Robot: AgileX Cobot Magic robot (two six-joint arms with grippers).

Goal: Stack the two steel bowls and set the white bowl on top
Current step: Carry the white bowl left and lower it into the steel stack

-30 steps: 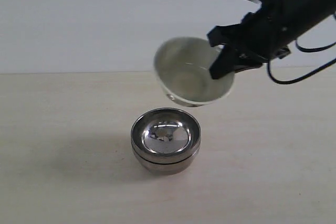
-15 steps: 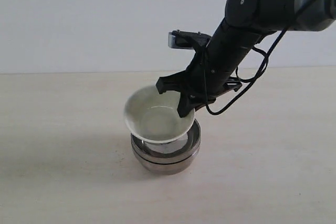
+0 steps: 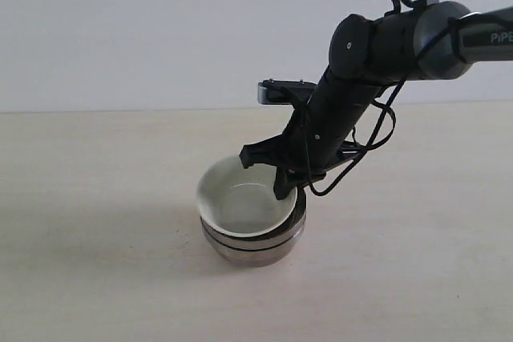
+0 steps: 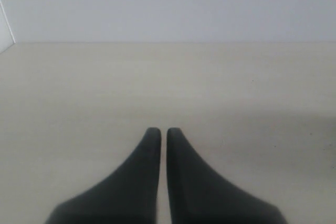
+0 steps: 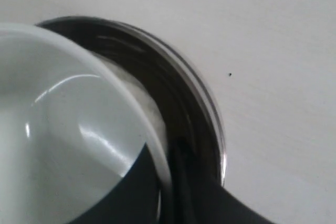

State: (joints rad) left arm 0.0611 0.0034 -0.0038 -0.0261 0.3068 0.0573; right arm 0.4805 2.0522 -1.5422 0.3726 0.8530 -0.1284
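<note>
The two steel bowls [image 3: 255,242] stand nested in one stack at the middle of the table. The white bowl [image 3: 240,202] sits in the upper steel bowl, slightly off toward the left. My right gripper [image 3: 284,186] is shut on the white bowl's right rim, one finger inside and one outside. In the right wrist view the white bowl [image 5: 58,114] is at the left of the frame beside the dark steel rim [image 5: 202,103], with the gripper [image 5: 170,177] pinching the white rim. My left gripper [image 4: 163,131] is shut on nothing over bare table; it does not show in the exterior view.
The pale wooden table [image 3: 96,198] runs back to a plain white wall. The right arm [image 3: 385,46] with its looping cables slants down from the upper right over the stack.
The right gripper carried the white bowl down and left from above the stack, levelled it, and lowered it into the upper steel bowl.
</note>
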